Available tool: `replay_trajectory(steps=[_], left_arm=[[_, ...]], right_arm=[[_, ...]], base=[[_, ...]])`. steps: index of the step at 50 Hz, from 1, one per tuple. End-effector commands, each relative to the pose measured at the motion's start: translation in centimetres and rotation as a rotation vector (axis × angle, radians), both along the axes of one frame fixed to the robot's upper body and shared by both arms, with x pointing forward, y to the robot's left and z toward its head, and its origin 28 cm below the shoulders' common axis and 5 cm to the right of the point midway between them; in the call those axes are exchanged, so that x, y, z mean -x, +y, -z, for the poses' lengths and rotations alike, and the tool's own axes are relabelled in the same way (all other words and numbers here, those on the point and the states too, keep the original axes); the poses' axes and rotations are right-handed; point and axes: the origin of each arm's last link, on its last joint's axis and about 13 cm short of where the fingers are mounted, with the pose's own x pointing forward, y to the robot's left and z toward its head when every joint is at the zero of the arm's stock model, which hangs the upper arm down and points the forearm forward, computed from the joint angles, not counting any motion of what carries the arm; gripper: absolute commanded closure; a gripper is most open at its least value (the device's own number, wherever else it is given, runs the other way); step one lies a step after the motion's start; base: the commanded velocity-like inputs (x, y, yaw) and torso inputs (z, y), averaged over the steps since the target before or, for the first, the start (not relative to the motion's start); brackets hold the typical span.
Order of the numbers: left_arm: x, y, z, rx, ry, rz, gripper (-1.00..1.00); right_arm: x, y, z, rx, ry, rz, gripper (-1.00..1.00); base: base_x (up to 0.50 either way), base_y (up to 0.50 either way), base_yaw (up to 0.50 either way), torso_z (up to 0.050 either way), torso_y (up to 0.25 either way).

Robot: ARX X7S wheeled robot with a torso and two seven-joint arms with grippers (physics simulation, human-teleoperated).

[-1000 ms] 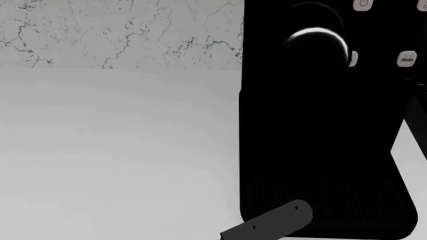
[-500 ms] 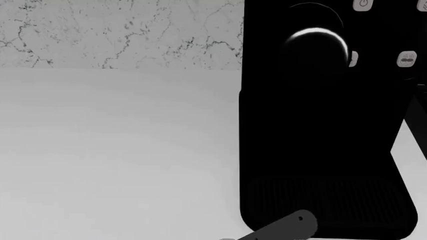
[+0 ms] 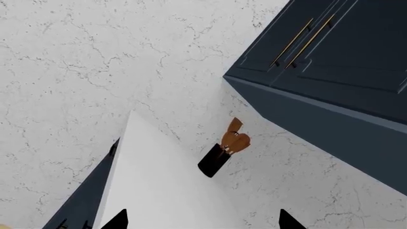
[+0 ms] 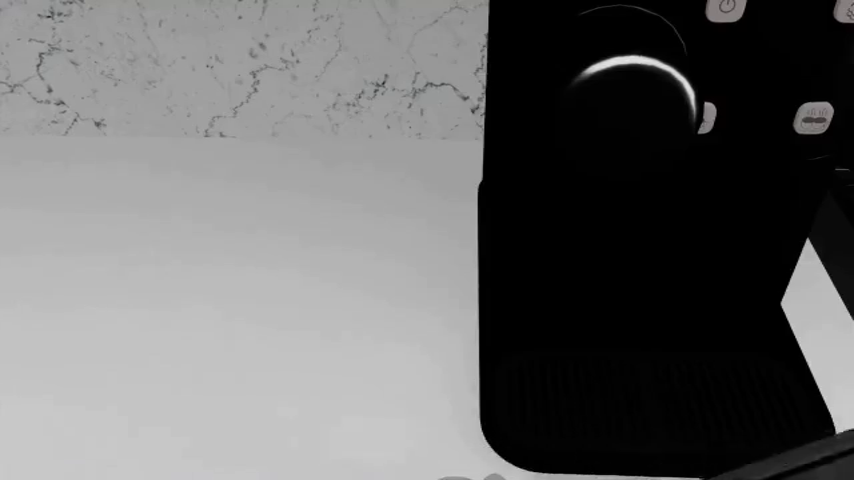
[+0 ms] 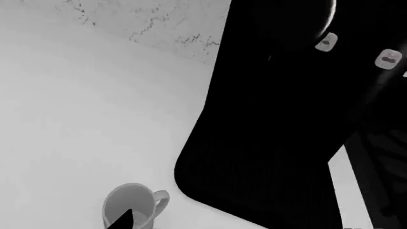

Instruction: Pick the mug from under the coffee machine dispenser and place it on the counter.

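Note:
The white mug [image 5: 130, 204] stands upright on the white counter [image 5: 76, 124], beside the front corner of the black coffee machine [image 5: 279, 124], its handle toward the machine. In the head view the mug only just shows at the bottom edge; the dispenser [image 4: 627, 95] with its chrome rim shows on the machine [image 4: 641, 300], and nothing stands under it. My right gripper [image 5: 202, 225] is apart from the mug; one dark fingertip [image 5: 124, 220] overlaps the mug's near side, the other is lost against the black machine. My left gripper [image 3: 202, 223] is open and empty, facing a wall.
The veined white wall [image 4: 240, 60] runs behind the counter [image 4: 227, 300]. The left wrist view shows dark blue cabinets [image 3: 330, 71] and a black block with brown handles [image 3: 222, 152] on a counter. A dark arm part [image 4: 801, 465] crosses the head view's bottom right corner.
The grey right arm link at the bottom of the head view has slid down and right, almost out of the picture. Nothing else has moved.

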Motion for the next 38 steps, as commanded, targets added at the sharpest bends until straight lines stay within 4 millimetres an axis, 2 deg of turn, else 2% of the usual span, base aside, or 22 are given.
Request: replay_trajectory(steps=[1, 6, 19, 28, 38], left_arm=[[0.0, 0.0, 0.0, -0.001, 0.002, 0.000, -1.00], [0.0, 0.0, 0.0, -0.004, 0.002, -0.001, -1.00], [0.0, 0.0, -0.1, -0.005, 0.001, 0.000, -1.00], [0.0, -0.1, -0.1, -0.007, 0.001, 0.001, -1.00], [0.0, -0.1, -0.1, -0.008, 0.003, 0.004, -1.00]], right_arm=[[5.1, -1.8, -4.8, 0.018, -0.207, 0.109, -1.00], [7.0, -2.1, -5.8, 0.001, -0.278, 0.147, -1.00], [9.5, -2.3, -6.3, -0.044, -0.403, 0.211, -1.00], [8.4, -2.6, -5.7, -0.039, -0.405, 0.234, -1.00], [6.8, -3.6, -3.4, -0.055, -0.472, 0.372, -1.00]], base=[[0.00, 0.00, 0.00, 0.000, 0.000], [0.00, 0.00, 0.00, 0.000, 0.000], [0.00, 0.00, 0.00, 0.000, 0.000], [0.00, 0.00, 0.00, 0.000, 0.000], [0.00, 0.00, 0.00, 0.000, 0.000]])
